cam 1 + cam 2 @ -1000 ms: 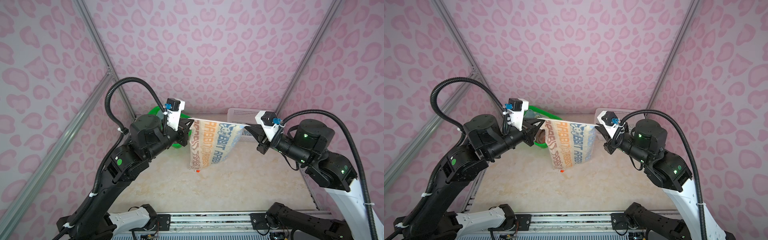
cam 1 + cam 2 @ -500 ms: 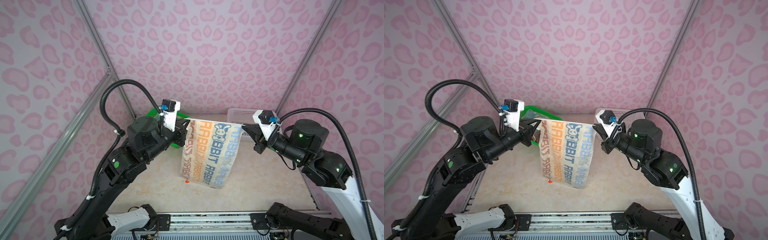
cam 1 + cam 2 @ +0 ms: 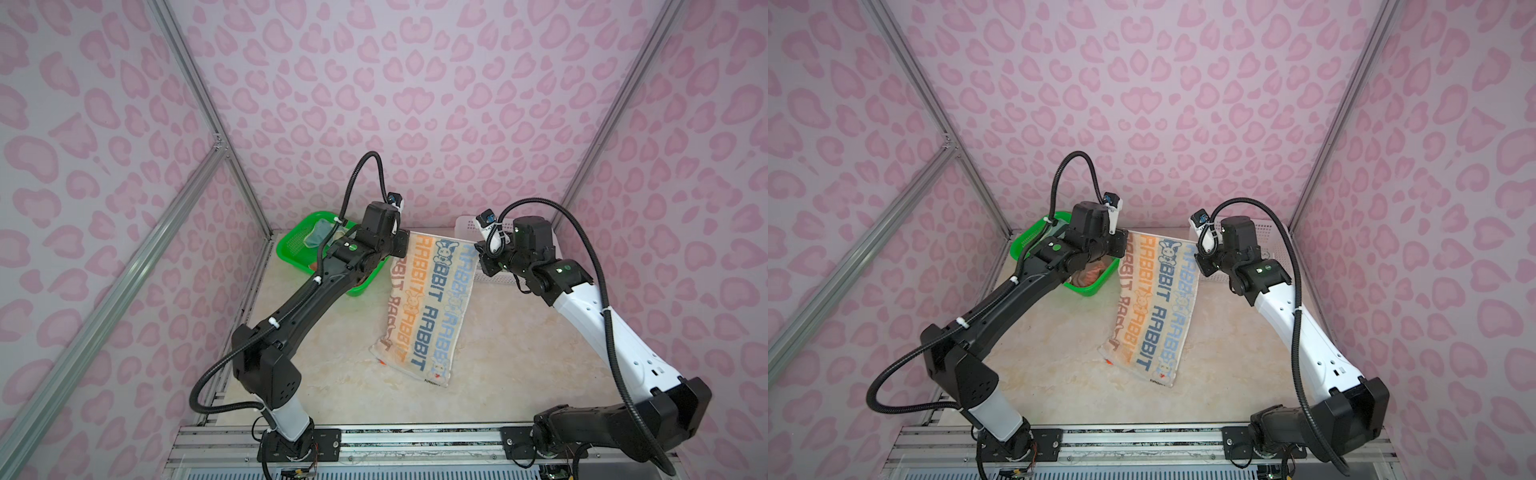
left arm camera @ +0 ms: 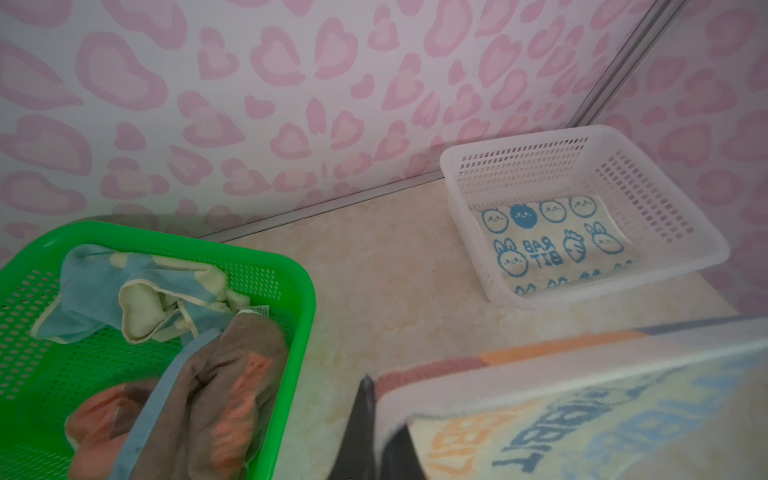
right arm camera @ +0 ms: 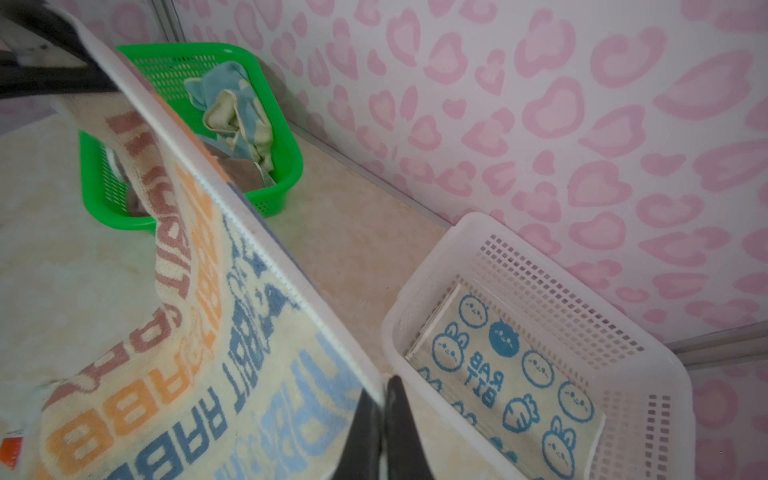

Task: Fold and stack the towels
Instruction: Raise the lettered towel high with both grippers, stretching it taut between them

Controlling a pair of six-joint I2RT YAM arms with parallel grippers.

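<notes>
While the left gripper [image 3: 404,246] and right gripper [image 3: 478,251] each pinch a far corner, the lettered towel [image 3: 428,307] hangs stretched between them in both top views. Its near end lies on the table [image 3: 332,374]. The green basket [image 3: 291,249] sits behind the left arm, the white basket [image 3: 465,224] behind the right.

From the left wrist, the left gripper's jaws are pressed together on the towel's corner. A teal towel [image 4: 104,282] and a brown towel [image 4: 232,374] lie crumpled in the green basket. A folded rabbit towel [image 4: 552,237] lies flat in the white basket.

From the right wrist, the right gripper's jaws clamp the opposite corner, near the white basket.
</notes>
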